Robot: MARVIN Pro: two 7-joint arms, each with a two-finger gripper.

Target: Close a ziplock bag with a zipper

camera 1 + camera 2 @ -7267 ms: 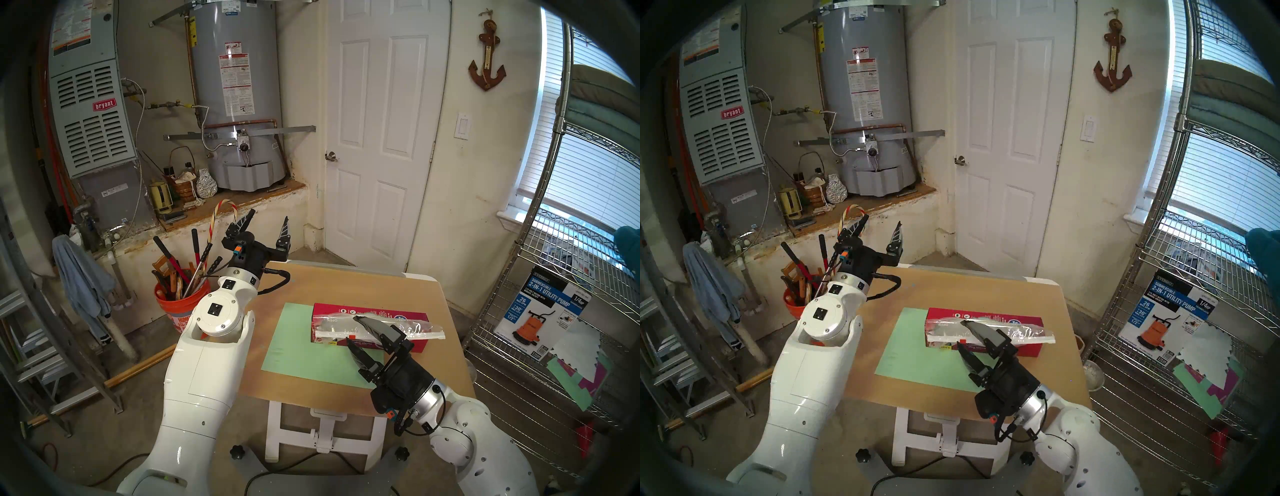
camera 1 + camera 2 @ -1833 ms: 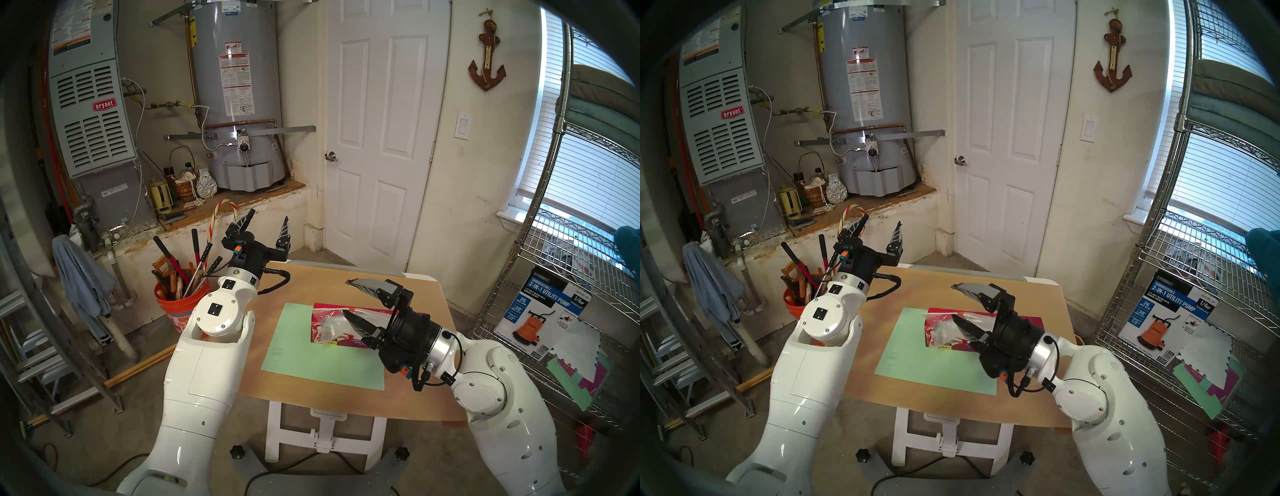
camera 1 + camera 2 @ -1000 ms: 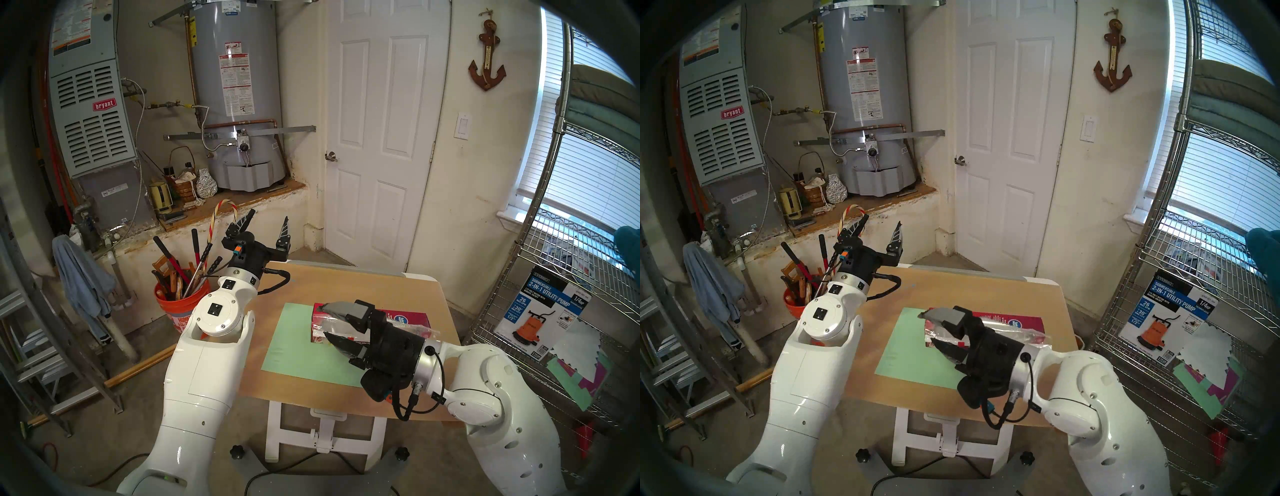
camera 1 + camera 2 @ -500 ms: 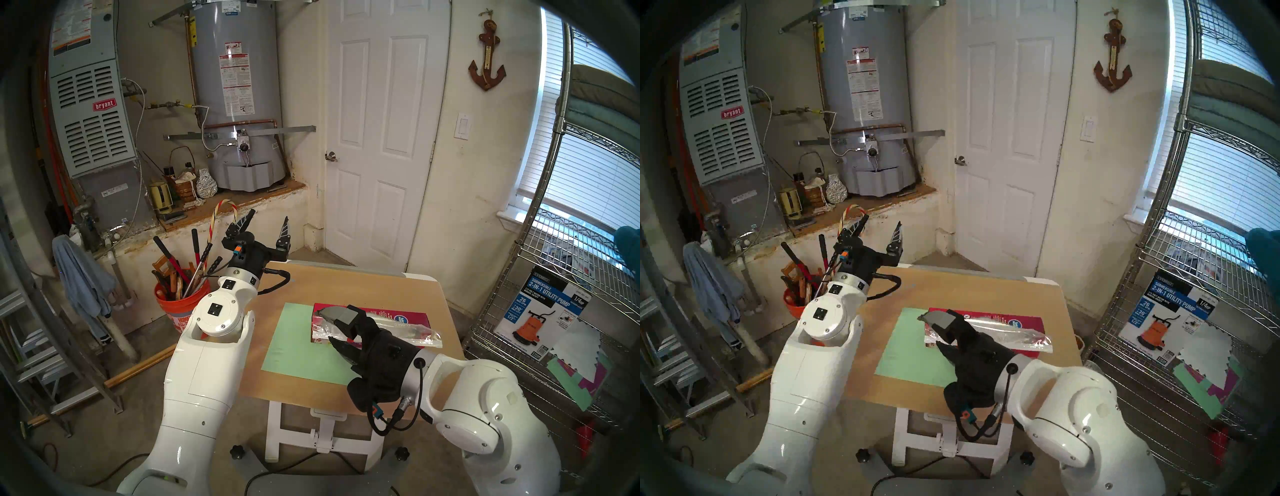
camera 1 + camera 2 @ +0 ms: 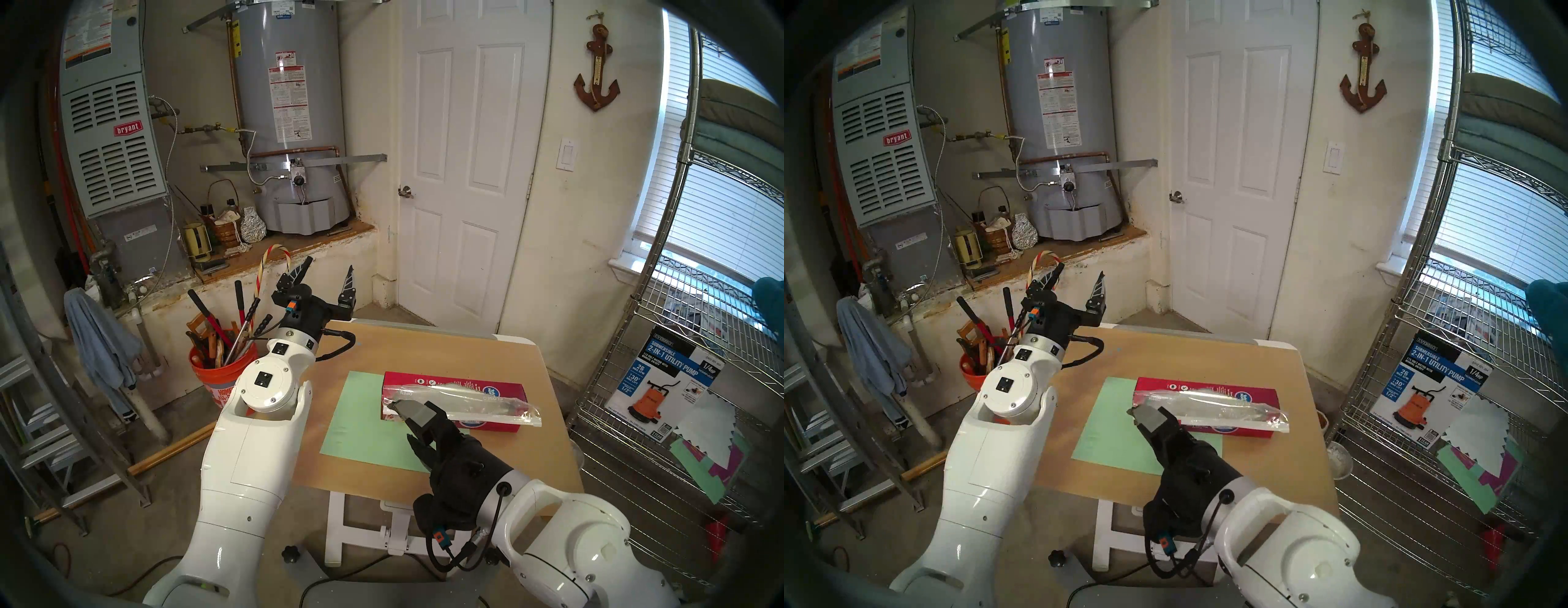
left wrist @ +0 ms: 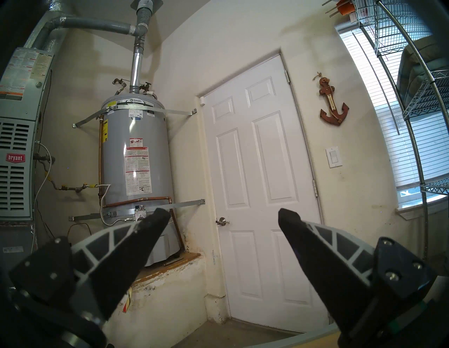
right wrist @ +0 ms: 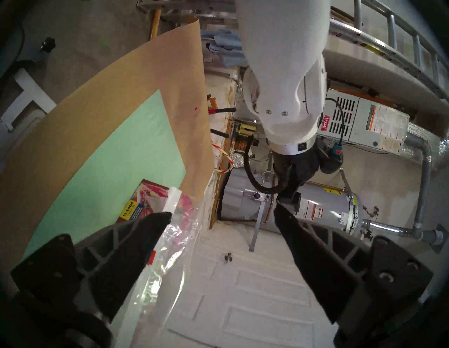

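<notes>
The ziplock bag (image 5: 462, 401) is lying on the red box (image 5: 500, 388) on the tabletop (image 5: 424, 348). The zipper (image 5: 488, 418) should be approached squarely at its slider (red, glimpsed in the wrist view). The right pincer (image 5: 403, 418) is standing wide apart, empty, beside the bag's left end; the left pincer (image 5: 329, 274) is likewise gaping, nothing being held.

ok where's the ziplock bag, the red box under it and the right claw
ziplock bag (image 5: 479, 403): head left view, on its clear crinkled middle.
red box (image 5: 505, 387): head left view, on its bare top face behind the bag.
right claw (image 5: 403, 422): head left view, midway between its open fingertips.
</notes>
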